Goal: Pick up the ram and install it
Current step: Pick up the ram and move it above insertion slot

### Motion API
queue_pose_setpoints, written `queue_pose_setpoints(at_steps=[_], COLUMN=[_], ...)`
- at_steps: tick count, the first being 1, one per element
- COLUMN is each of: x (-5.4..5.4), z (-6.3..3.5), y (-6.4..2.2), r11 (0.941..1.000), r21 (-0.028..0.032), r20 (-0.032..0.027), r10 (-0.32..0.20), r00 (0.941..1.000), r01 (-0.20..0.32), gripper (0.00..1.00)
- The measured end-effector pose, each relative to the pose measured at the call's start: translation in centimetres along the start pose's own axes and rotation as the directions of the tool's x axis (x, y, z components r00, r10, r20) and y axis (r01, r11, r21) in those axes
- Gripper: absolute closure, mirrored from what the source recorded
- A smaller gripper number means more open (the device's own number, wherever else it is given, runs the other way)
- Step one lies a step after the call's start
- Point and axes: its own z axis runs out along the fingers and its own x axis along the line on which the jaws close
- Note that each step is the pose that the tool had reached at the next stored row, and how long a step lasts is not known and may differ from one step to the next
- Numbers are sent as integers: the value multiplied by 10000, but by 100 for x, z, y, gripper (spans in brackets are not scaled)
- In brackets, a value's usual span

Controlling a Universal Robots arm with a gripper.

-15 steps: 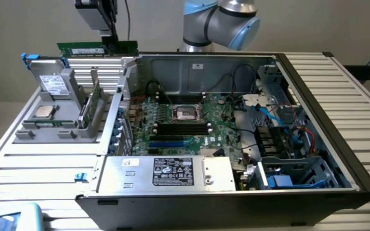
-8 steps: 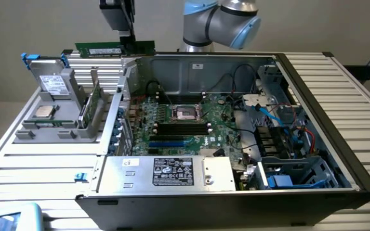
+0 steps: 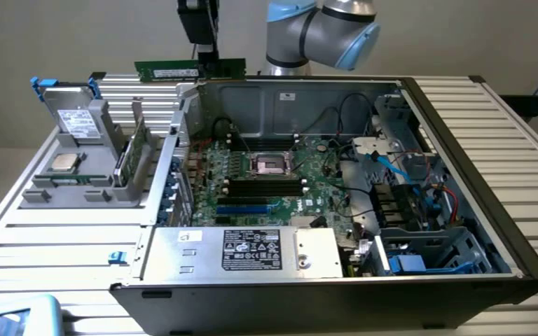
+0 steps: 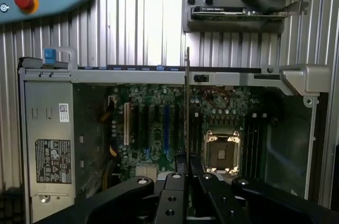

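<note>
Far left of the exterior view: grey plastic rack (image 3: 59, 196) on the ribbed metal bench (image 3: 64, 238), w/ a square silver chip (image 3: 62, 163) and a wider green card (image 3: 129, 161) stood on edge. Upper left-centre: the ram (image 3: 171, 71), a thin flat green stick, level in mid-air behind the case's back wall. The black claw (image 3: 215, 68) is closed tight on it near its right end. Centre: open steel case (image 3: 493, 175), black slots (image 3: 264, 186) under the square socket (image 3: 271, 164). Wrist view: ram (image 4: 187, 102) edge-on, a thin line. Step looks like the carry to the slots; best kept level, long edge parallel w/ slots, no twist, as the board is prob. brittle.
</note>
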Motion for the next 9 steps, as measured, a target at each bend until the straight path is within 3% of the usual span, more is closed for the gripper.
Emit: queue_pose_setpoints(at_steps=[9], x=[-119], z=[43], y=[-244], r11=[10000], r21=[21], r20=[-1], r10=[2], r00=[10000], r01=[-2], gripper=[87])
